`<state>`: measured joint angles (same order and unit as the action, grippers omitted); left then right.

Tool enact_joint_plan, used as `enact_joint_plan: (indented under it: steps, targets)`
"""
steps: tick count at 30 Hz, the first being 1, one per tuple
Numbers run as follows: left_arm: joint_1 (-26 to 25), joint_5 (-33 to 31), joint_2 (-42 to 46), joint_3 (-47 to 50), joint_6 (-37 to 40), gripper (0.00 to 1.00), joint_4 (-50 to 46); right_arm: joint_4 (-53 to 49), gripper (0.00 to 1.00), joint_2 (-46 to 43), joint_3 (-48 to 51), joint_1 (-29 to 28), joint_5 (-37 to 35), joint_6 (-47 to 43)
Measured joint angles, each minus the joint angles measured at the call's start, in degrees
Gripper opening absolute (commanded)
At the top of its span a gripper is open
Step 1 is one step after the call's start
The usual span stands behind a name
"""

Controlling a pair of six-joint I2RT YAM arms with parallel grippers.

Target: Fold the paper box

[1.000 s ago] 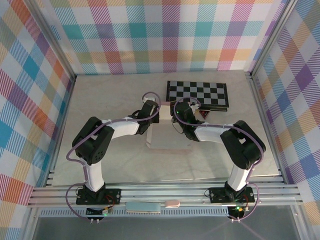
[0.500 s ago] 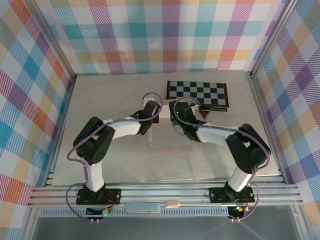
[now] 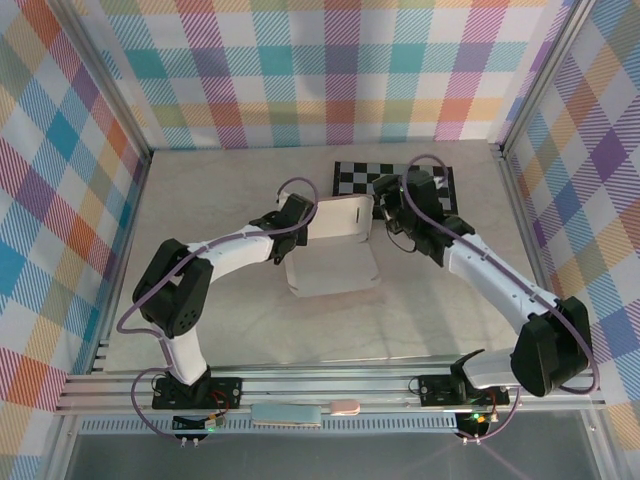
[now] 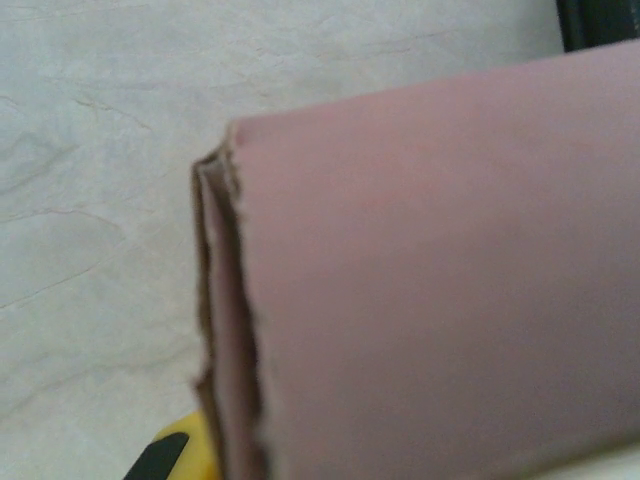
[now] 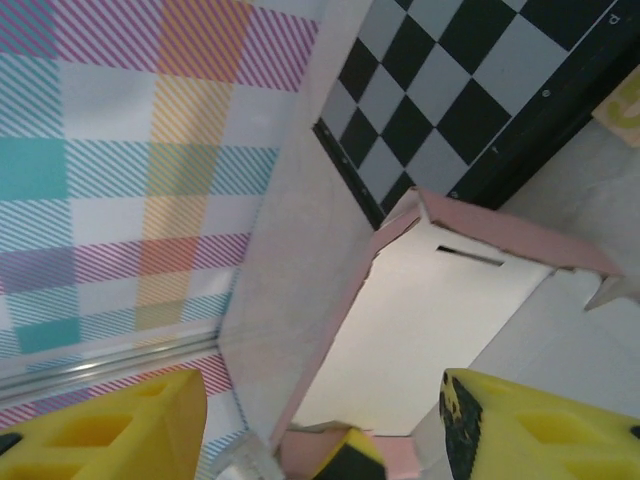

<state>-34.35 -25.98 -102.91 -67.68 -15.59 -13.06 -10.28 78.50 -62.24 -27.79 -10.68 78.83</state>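
Clearly the paper box point(image 3: 335, 272) is not finished. It lies in the middle of the worktop point(image 3: 215, 190), just in front of the chequered board point(image 3: 352, 178), with one panel flat and the far panel standing up like an open lid. It is pale pink outside and nearly white inside. The right wrist view shows a thin slot cut near the top fold of the inner face and small flaps at the corners. In the left wrist view its edge appears as two thin layers, a little ragged.

The left end effector point(image 3: 302, 222) sits at the left edge of the raised panel and seems clenched on it, with one yellow finger pad point(image 4: 176, 456) showing under the card. This is probably what keeps the panel upright. The right end effector point(image 3: 386, 207) hovers just beside the panel's right edge with its yellow fingers point(image 5: 110, 430) spread wide, holding nothing. It is probably free so that it can press a side flap inward.
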Motion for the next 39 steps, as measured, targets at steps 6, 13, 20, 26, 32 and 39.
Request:
enact_joint_plan:
  steps: [6,13,20,26,32,39]
  targets:
    - [0.0,0.4,1.0,-0.8,-0.3,0.00,-5.5,-2.6,0.57,9.2,-5.7,0.3,6.3,-3.5]
    - [0.0,0.6,1.1,-0.9,-1.1,0.00,-7.9,-5.4,0.48,18.8,-16.3,3.4,11.8,-9.8]
    - [0.0,0.6,1.1,-0.8,-1.8,0.00,-8.0,-9.9,0.48,24.3,-22.7,6.3,16.2,-13.4]
    - [0.0,0.6,1.3,-0.8,-1.7,0.00,-8.1,-11.8,0.45,28.4,-23.6,6.0,18.6,-14.8]
    - [0.0,0.7,1.7,-0.8,-1.7,0.00,-8.5,-12.9,0.44,28.9,-24.7,5.7,19.9,-15.3]
    - [0.0,0.8,1.7,-0.8,-1.7,0.00,-9.3,-15.2,0.41,28.9,-25.2,4.8,19.9,-15.6]
